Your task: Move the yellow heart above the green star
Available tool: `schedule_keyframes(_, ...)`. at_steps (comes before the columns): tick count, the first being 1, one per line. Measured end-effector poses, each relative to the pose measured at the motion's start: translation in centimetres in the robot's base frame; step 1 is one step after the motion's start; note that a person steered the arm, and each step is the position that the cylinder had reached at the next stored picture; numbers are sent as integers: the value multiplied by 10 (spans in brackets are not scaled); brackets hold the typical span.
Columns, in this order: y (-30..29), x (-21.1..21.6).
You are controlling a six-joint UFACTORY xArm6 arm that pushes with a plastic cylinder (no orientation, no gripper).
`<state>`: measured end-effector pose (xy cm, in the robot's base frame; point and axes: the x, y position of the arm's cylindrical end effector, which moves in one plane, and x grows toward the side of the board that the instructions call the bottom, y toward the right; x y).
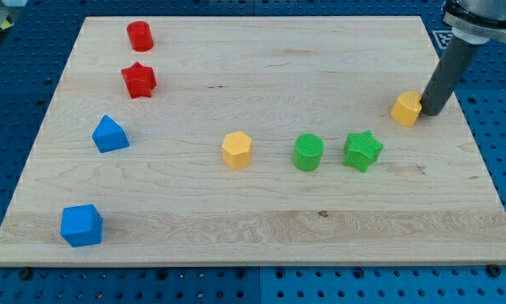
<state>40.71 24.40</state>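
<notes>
The yellow heart point(407, 108) lies near the board's right edge, up and to the right of the green star point(363, 150). My tip point(431, 111) stands just to the right of the yellow heart, touching or nearly touching its right side. The dark rod rises from there to the view's top right corner. The green star lies right of centre, below and left of the heart.
A green cylinder point(308, 153) sits just left of the star, a yellow hexagon point(236, 149) further left. A red cylinder point(140, 35) and red star point(138, 80) are at top left. Two blue blocks point(110, 134) point(82, 225) lie at the left. The wooden board point(269, 228) ends close to the tip.
</notes>
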Motion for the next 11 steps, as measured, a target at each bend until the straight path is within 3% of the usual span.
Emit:
schedule_keyframes(6,16,7)
schedule_keyframes(8,9,33)
schedule_keyframes(11,-107,-28)
